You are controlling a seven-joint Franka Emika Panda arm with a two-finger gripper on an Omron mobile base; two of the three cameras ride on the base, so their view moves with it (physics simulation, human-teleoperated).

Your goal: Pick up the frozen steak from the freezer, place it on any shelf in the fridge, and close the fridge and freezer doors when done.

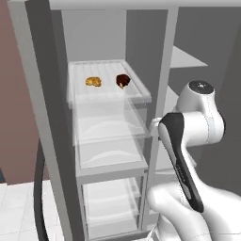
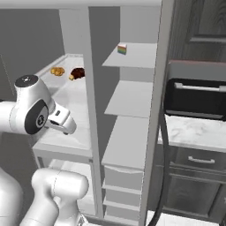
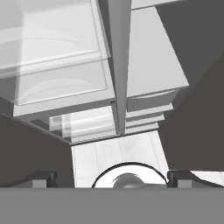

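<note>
Frozen steak [image 1: 123,80] sits on the top ribbed shelf [image 1: 141,94] of the fridge [image 1: 110,155], i.e. the wider compartment w/ clear shelves, toward the shelf's right rear. Same steak in right base view [image 2: 77,73]. Golden-orange lump [image 1: 93,82] lies on the same shelf, nearer its left edge, apart from the steak; also seen at [image 2: 57,70]. Below that shelf: clear bins [image 1: 110,124] w/ curved fronts, stacked down the fridge.

Freezer [image 2: 130,132] is the narrower compartment on the right, opaque grey shelves + drawers lower down. Small multicoloured block [image 2: 122,49] on its top shelf, at the shelf's left rear corner.

Both doors open; a dark curved handle [image 2: 164,176] shows by the freezer's right edge.

Gripper [image 3: 112,180]: fingers [image 3: 43,179] spread wide, nothing between them; hand view looks down the fridge/freezer divider toward the floor. Arm's white wrist [image 2: 59,119] sits in front of the fridge, below the steak's shelf, well apart from steak.

Right of freezer: dark oven [image 2: 196,97] over a pale counter [image 2: 194,132].
</note>
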